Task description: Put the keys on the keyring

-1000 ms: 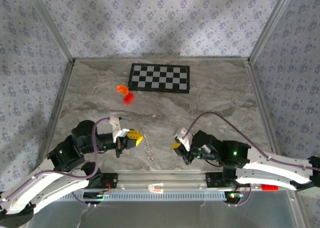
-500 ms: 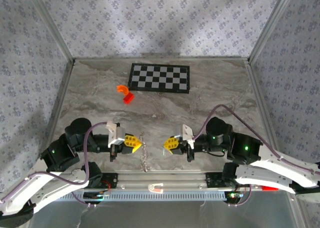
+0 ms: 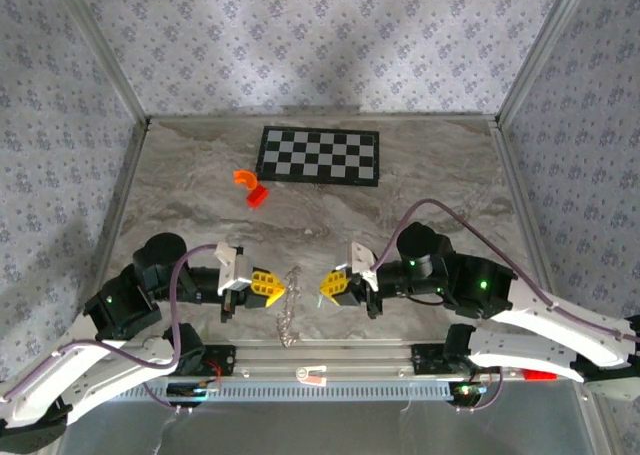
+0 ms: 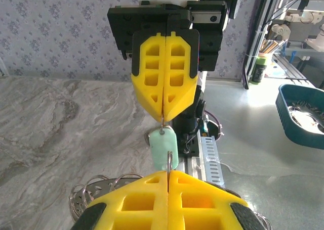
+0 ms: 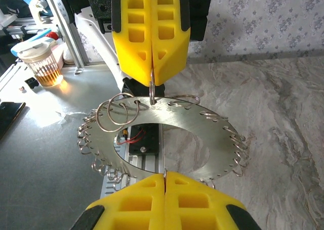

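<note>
The right arm has moved inward since the earlier frames. The left gripper [image 3: 278,289] and the right gripper [image 3: 328,283] now almost meet tip to tip in the lower middle of the top view. The flat silvery metal keyring with small wire loops round its rim [image 3: 289,317] sits just below their tips in the frame. The grey marbled table [image 3: 430,195] carries a black-and-white checkerboard [image 3: 320,155], an orange curved piece [image 3: 243,178] and a red piece [image 3: 257,197] in its upper middle. Patterned wallpaper walls [image 3: 300,45] close three sides.

In the left wrist view, the left gripper's yellow fingers [image 4: 126,207], at the bottom edge, are pressed together on a thin wire loop. The small pale teal-green flat key [image 4: 163,146] hangs in the centre from the closed tip of the right gripper, overlapping that loop. A teal tray [image 4: 301,111] stands on a bench at the right.

In the right wrist view, the left gripper at the top pinches one loop of the keyring, and the right fingers at the bottom are closed too. A cup with amber liquid [image 5: 39,63] stands at the upper left.

I judge the step to be threading the key onto this loop. The next move probably needs a very small, well-aligned slide with both pinches kept firm.
</note>
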Controlling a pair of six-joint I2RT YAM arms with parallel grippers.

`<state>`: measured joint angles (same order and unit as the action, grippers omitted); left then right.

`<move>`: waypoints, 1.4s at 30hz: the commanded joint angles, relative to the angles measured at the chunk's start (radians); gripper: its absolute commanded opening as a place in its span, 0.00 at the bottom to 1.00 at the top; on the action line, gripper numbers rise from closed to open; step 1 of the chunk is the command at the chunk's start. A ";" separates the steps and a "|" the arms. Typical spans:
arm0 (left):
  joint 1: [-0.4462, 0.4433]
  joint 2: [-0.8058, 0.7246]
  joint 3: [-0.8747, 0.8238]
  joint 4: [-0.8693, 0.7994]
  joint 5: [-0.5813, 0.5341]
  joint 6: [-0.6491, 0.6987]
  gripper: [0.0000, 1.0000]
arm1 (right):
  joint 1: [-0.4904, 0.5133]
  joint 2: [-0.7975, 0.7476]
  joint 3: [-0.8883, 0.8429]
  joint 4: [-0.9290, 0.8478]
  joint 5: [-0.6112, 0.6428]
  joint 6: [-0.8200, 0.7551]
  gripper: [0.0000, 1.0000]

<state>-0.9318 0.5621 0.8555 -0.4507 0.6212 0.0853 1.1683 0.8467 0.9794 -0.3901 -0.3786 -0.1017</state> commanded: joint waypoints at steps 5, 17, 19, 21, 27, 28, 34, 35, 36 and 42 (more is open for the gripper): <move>-0.008 0.009 -0.014 0.069 0.005 -0.003 0.00 | 0.052 0.038 0.048 0.012 0.066 -0.010 0.00; -0.016 -0.031 -0.020 0.045 -0.134 0.045 0.00 | 0.064 0.022 0.010 0.085 0.176 0.055 0.00; -0.018 -0.025 -0.017 0.038 -0.138 0.057 0.00 | 0.065 0.026 0.014 0.085 0.166 0.047 0.00; -0.019 -0.011 -0.010 0.029 -0.131 0.065 0.00 | 0.064 0.032 0.022 0.087 0.150 0.040 0.00; -0.021 0.018 0.002 0.026 -0.113 0.080 0.00 | 0.065 0.072 0.056 0.072 0.121 0.018 0.00; -0.021 0.019 0.002 0.029 -0.113 0.081 0.00 | 0.065 0.076 0.057 0.071 0.121 0.015 0.00; -0.021 0.028 0.000 0.038 -0.107 0.075 0.00 | 0.065 0.088 0.056 0.089 0.111 0.008 0.00; -0.021 0.029 -0.001 0.037 -0.106 0.076 0.00 | 0.064 0.088 0.056 0.093 0.112 0.008 0.00; -0.021 0.031 0.000 0.038 -0.104 0.076 0.00 | 0.064 0.089 0.056 0.096 0.113 0.007 0.00; -0.021 0.028 0.000 0.033 -0.106 0.076 0.00 | 0.064 0.097 0.061 0.100 0.143 0.002 0.00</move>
<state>-0.9447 0.5949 0.8291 -0.4458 0.5007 0.1429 1.2278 0.9386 1.0050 -0.3145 -0.2493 -0.0799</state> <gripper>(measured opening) 0.044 0.052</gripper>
